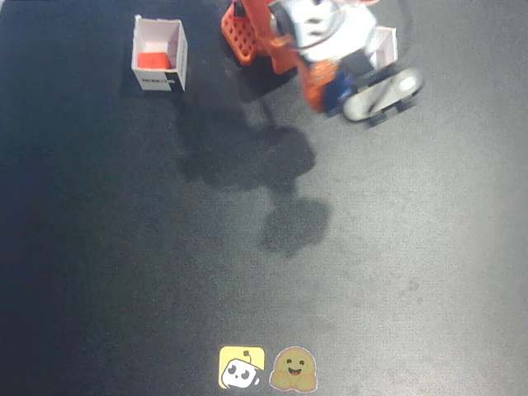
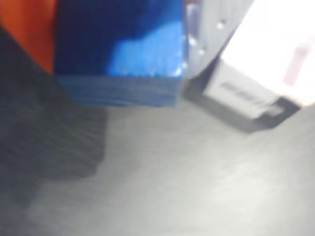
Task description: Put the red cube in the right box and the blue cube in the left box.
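The red cube [image 1: 153, 60] lies inside the white box [image 1: 178, 51] at the upper left of the fixed view. My gripper [image 1: 340, 92] is shut on the blue cube [image 1: 337, 85] and holds it above the table, just left of and in front of the second white box [image 1: 385, 44], which the arm partly hides. In the wrist view the blue cube [image 2: 118, 49] fills the top, held in my gripper [image 2: 118, 64] between an orange finger [image 2: 27, 29] on its left and a pale finger [image 2: 211, 29] on its right. The white box [image 2: 261, 73] stands to the right.
The arm's orange base [image 1: 245, 33] stands at the top middle of the fixed view. Two stickers, one yellow [image 1: 241, 367] and one brown [image 1: 294, 369], lie at the table's bottom edge. The dark table [image 1: 124, 247] spreads between.
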Motion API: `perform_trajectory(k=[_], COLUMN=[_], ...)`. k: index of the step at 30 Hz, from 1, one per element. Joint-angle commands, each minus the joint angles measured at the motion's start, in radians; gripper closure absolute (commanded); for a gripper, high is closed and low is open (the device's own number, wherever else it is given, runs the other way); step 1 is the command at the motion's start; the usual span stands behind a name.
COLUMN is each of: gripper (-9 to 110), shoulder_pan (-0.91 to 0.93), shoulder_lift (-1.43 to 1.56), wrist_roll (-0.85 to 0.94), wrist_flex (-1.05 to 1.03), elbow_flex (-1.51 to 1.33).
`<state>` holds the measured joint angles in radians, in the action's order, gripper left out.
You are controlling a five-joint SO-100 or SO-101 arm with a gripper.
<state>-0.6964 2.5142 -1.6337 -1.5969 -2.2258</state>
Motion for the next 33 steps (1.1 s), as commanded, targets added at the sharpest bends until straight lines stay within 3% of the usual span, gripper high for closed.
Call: perform_trajectory(k=[1, 19, 33], gripper=[91, 91, 92], shoulder_pan=[-0.114, -0.577, -0.658], shoulder_lift=[0.002, -0.146, -0.164], wrist_roll=[-0.008, -0.048, -0.055], wrist_flex=[0.031, 0.012, -0.018], elbow_flex=[0.040, 0.058, 0.018])
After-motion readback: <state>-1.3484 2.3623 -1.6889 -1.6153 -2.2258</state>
